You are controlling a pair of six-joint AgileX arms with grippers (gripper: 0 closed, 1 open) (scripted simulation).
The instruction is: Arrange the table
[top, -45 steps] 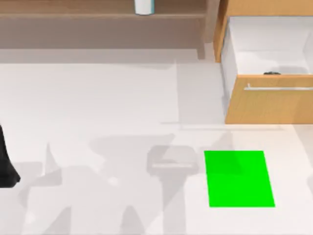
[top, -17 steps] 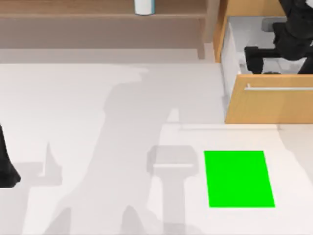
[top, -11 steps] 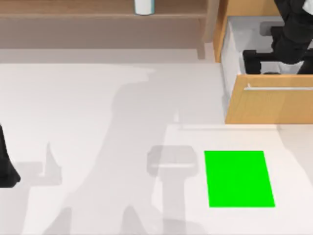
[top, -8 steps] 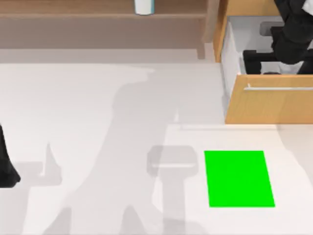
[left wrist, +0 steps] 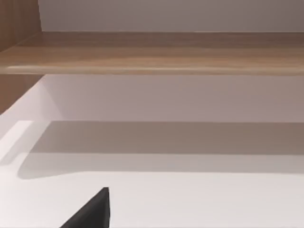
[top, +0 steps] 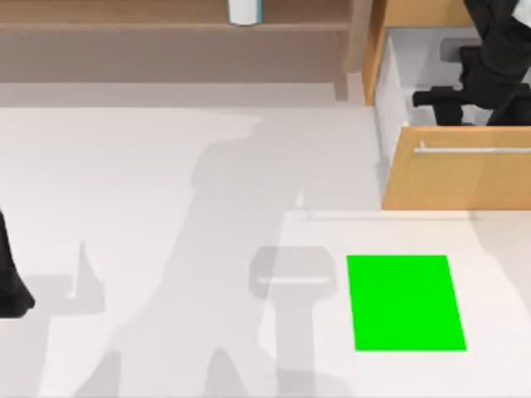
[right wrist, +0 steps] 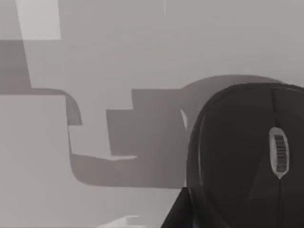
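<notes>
The right gripper (top: 431,98) reaches into the open drawer (top: 456,178) over a black mouse (right wrist: 247,156) — grip unclear — and may clip the drawer's front wall.

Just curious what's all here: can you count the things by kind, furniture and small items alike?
Robot arms: 2 (left, right)
Drawer cabinet: 1
Shelf: 1
Green pad: 1
Black computer mouse: 1
White cup: 1
Table: 1
Total: 8

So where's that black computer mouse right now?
The mouse lies inside the open drawer at the table's far right, beneath the right pincer.
</notes>
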